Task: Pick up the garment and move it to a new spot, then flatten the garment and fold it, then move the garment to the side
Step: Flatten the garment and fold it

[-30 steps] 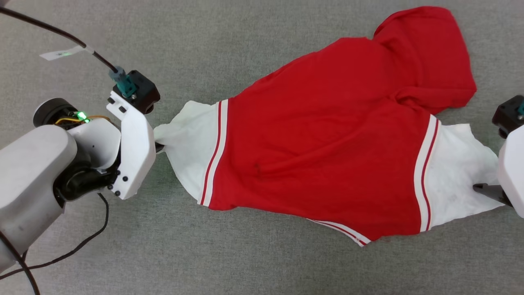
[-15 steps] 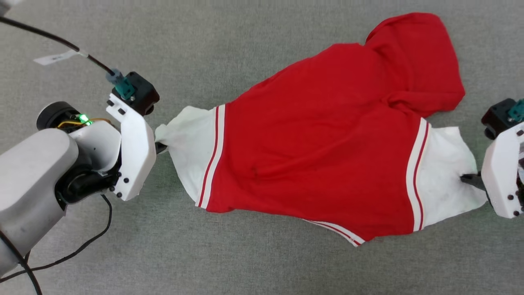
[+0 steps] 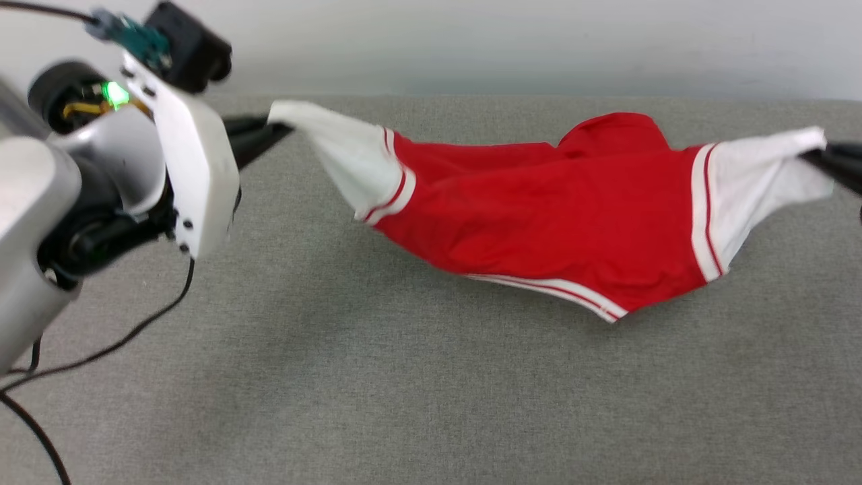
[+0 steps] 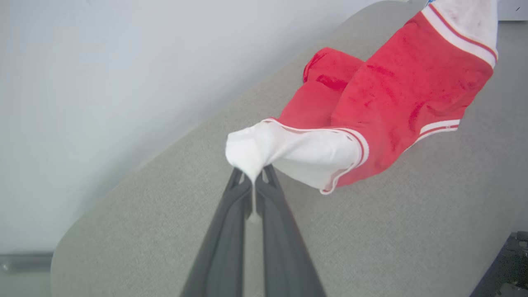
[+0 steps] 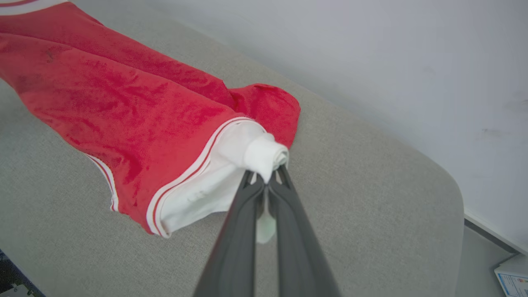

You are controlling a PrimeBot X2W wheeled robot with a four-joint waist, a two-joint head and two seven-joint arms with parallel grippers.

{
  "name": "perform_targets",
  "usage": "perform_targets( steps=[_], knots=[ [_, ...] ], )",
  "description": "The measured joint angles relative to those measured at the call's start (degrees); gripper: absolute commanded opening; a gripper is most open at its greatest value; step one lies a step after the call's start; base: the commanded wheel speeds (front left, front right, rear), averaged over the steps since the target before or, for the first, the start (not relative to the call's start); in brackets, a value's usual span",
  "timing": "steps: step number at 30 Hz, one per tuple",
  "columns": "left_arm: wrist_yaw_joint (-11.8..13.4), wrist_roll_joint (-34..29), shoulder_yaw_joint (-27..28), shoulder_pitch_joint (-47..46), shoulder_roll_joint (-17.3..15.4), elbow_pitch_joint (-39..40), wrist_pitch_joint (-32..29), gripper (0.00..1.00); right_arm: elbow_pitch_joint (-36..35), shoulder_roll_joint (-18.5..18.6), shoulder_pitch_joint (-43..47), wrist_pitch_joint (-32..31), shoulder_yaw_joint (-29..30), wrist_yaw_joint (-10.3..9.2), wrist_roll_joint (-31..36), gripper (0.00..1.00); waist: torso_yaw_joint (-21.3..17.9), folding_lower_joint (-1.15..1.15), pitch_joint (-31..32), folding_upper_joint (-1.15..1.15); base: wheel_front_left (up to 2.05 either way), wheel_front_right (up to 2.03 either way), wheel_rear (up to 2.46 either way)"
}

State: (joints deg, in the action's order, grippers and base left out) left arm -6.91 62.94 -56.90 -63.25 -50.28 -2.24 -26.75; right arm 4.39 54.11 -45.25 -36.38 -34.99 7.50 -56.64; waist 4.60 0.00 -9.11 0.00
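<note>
The red garment (image 3: 552,215) with white sleeves and striped trim hangs stretched between both grippers above the grey table (image 3: 377,377). Its far end still rests bunched on the cloth (image 4: 326,70). My left gripper (image 3: 273,128) is shut on the tip of one white sleeve (image 4: 251,179). At the right edge of the head view, my right gripper (image 3: 818,156) is shut on the other white sleeve (image 5: 268,175). The garment (image 5: 123,103) shows its plain red side; the chest letters and number are hidden.
A pale wall (image 3: 512,40) runs behind the table's far edge. Black cables (image 3: 121,343) trail from my left arm over the table at the lower left. A paper sheet (image 5: 511,276) lies on the floor past the table's corner.
Both grippers have lifted the garment by its sleeves off the table, so it now hangs stretched in the air. The head camera has tilted up, bringing the wall into view.
</note>
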Motion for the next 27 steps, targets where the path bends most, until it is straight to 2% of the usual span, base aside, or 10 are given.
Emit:
perform_targets(
  steps=[6, 12, 21, 27],
  knots=[
    [-0.16, -0.90, 3.38, -6.72, 3.05, 0.38, 3.41, 0.00, -1.12, 0.16, -6.35, 2.83, 2.87, 0.00, 1.16, 0.00, -0.30, 0.00, 0.69, 0.00, 0.00, 0.00, 0.00],
    [-0.26, -3.48, 5.39, -14.59, 7.24, -5.25, 5.81, 0.00, 2.18, -1.31, -15.83, 4.76, 3.87, 0.01, 5.24, 0.00, -0.14, 0.00, -1.97, 0.00, 0.00, 0.00, 0.00],
    [-0.43, -9.20, 6.44, -28.41, 14.80, -16.51, 9.81, 0.00, 12.35, -6.89, -35.90, 7.56, 0.30, 0.01, 14.85, 0.00, -0.11, 0.00, -9.39, 0.00, 0.00, 0.00, 0.00],
    [-0.41, -11.63, 9.03, -37.83, 17.94, -23.40, 13.43, 0.00, 19.74, -11.65, -48.80, 10.96, -2.19, 0.01, 19.17, 0.00, -0.48, 0.01, -14.90, 0.00, 0.00, 0.00, 0.00]
  ],
)
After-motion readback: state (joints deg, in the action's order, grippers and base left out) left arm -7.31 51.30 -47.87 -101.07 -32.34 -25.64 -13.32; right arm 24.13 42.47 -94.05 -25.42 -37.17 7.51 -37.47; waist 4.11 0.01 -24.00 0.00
